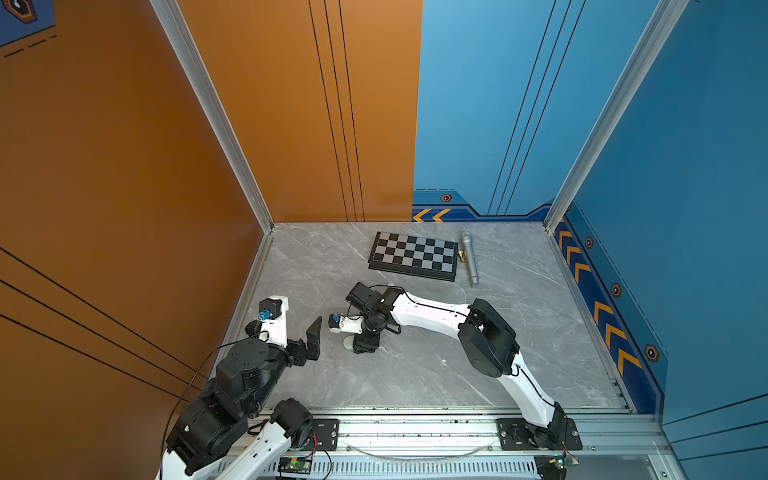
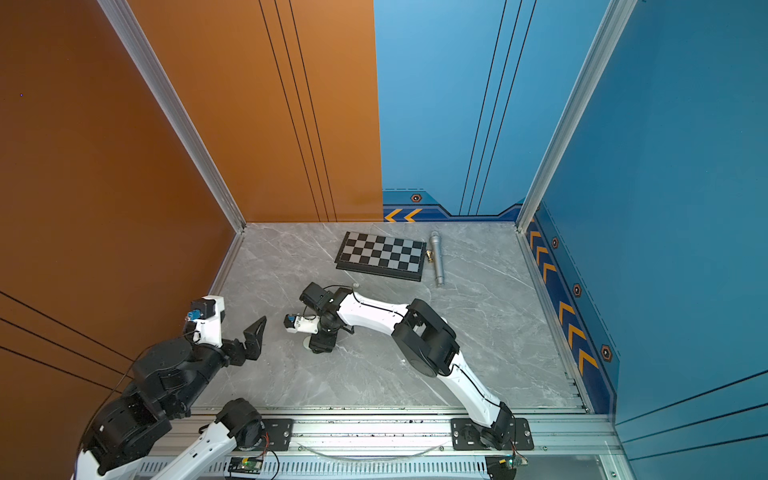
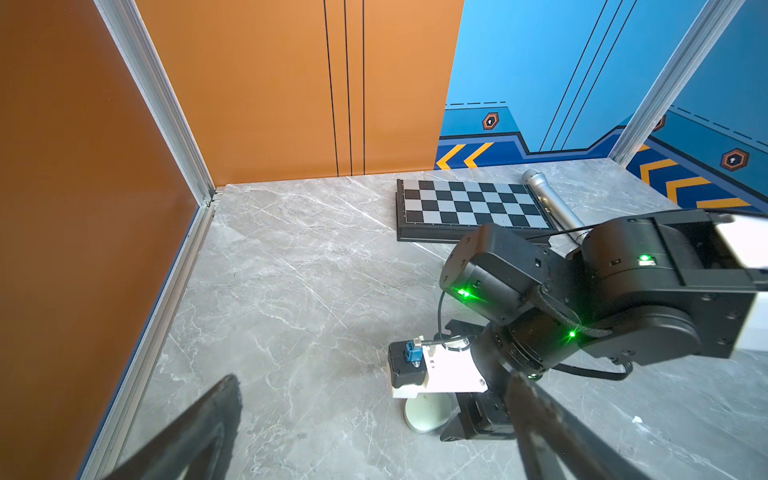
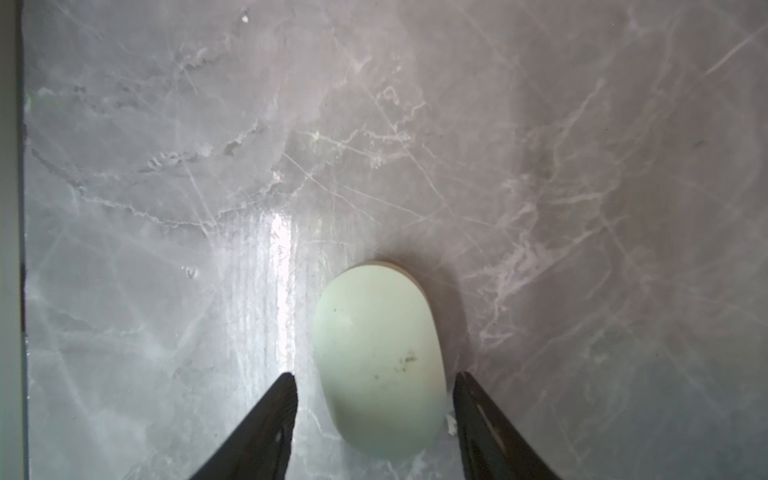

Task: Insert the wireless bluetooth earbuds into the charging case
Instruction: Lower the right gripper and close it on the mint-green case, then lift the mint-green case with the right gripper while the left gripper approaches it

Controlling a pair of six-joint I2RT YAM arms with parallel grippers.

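The charging case is a pale mint green oval pebble lying flat on the grey marble table, and no opening shows on it. My right gripper points straight down over it and is open; one finger stands on each side, with a gap between each finger and the case. In both top views the case peeks out beside the right gripper. My left gripper is open and empty, left of the case. A tiny pale thing lies behind the right wrist, too small to tell whether it is one of the earbuds.
A folded chessboard and a silver microphone lie at the back of the table, with a small brass piece between them. Orange walls close the left and back left, blue walls the back right and right. An aluminium rail runs along the front.
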